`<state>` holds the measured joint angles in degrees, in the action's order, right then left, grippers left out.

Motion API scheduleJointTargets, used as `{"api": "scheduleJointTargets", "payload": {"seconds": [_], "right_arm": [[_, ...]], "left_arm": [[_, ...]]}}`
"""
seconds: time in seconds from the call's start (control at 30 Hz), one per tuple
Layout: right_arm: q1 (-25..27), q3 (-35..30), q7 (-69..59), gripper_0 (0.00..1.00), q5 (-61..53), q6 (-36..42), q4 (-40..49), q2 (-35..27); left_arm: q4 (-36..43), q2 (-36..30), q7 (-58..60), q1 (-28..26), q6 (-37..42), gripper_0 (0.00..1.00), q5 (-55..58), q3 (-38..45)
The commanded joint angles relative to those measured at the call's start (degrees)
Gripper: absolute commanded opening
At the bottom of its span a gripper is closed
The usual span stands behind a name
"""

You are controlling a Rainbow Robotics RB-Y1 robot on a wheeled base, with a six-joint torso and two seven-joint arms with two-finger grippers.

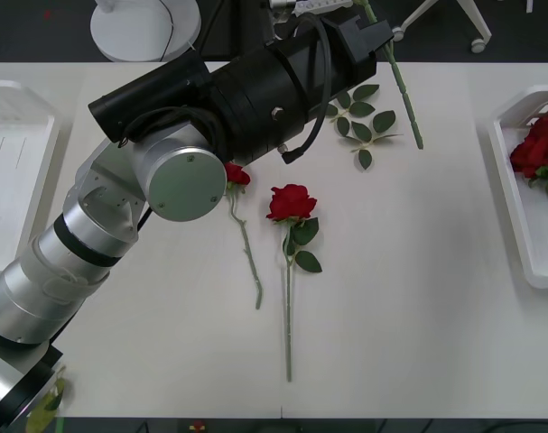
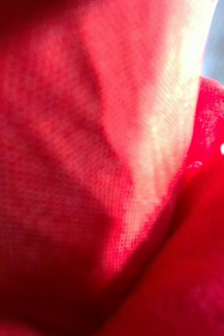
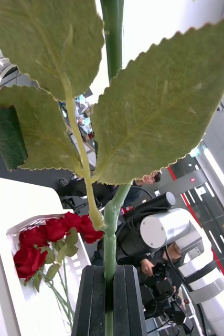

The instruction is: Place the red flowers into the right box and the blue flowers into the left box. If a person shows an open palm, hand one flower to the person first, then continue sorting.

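The white table (image 1: 418,298) spreads across the front view. The left arm (image 1: 165,171) reaches over it from 7 o'clock up toward 12 o'clock.

The left box (image 1: 12,171) sits at the table's 9 o'clock edge. The right box (image 1: 526,244) sits at the 3 o'clock edge, with a bunch of red roses (image 1: 537,152) lying in its far end.

A long rose (image 1: 292,203) lies at the table's centre, its stem pointing to 6 o'clock. Just beside it, toward 9 o'clock, lies a shorter rose (image 1: 237,174), its bloom partly under the arm's wrist.

Near 12 o'clock a leafy green stem (image 1: 404,86) slants down from the arm's end.

In the left wrist view, the left claw (image 3: 109,270) has its black fingers (image 3: 91,299) clamped together on that stem.

Red petals (image 2: 91,157) sit close against the right wrist camera.
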<state>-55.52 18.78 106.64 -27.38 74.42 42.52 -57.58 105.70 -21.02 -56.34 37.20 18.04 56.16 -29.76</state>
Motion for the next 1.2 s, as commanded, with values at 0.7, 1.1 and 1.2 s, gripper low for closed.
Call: {"api": "scheduleJointTargets", "payload": {"seconds": [0.7,1.1,1.2], "right_arm": [[-3.01,-0.5,-12.42,0.0,1.1,-10.88,-11.49,9.68],[-3.01,-0.59,-11.02,0.79,-0.31,-14.92,-15.45,6.78],[-3.01,-0.59,-6.18,0.95,-4.26,-13.6,-15.09,4.32]], "left_arm": [[0.91,1.24,-0.7,2.97,-0.82,0.0,-0.53,-0.56],[0.91,1.24,-0.7,2.97,-0.82,0.0,-0.53,-0.56],[0.91,1.24,-0.7,2.97,-0.82,0.0,-0.53,-0.56]]}}
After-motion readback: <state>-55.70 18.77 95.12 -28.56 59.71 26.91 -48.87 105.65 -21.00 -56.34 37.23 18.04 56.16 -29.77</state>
